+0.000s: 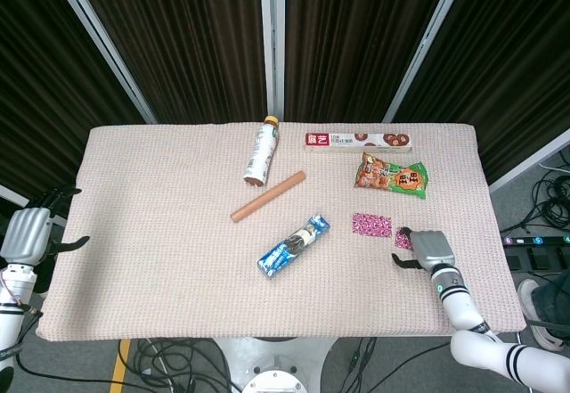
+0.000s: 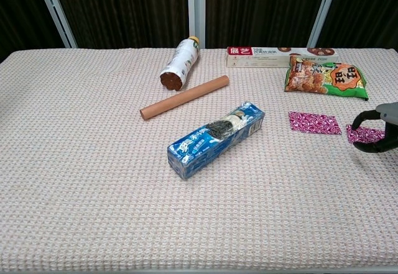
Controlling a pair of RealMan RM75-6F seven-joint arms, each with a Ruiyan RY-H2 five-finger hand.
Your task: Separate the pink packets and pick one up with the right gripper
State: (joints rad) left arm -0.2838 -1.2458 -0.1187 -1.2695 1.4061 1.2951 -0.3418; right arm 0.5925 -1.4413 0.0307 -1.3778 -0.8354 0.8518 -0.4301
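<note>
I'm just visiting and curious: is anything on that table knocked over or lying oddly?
Only the bottle stands out: it lies on its side near the back of the table rather than standing. Nothing looks spilled or damaged.

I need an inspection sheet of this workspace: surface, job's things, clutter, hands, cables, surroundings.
Surface: table under a beige woven cloth.
Job's things: two pink packets lying apart; first pink packet free, second pink packet under the right hand's fingers.
Clutter: bottle on its side, brown stick, blue cookie pack, long box, green snack bag.
Hands: right hand touches the second packet, which lies on the cloth; left hand holds nothing, fingers apart, beyond the table's left edge.
Cables: cables on the floor below the table.
Surroundings: dark curtains behind.
</note>
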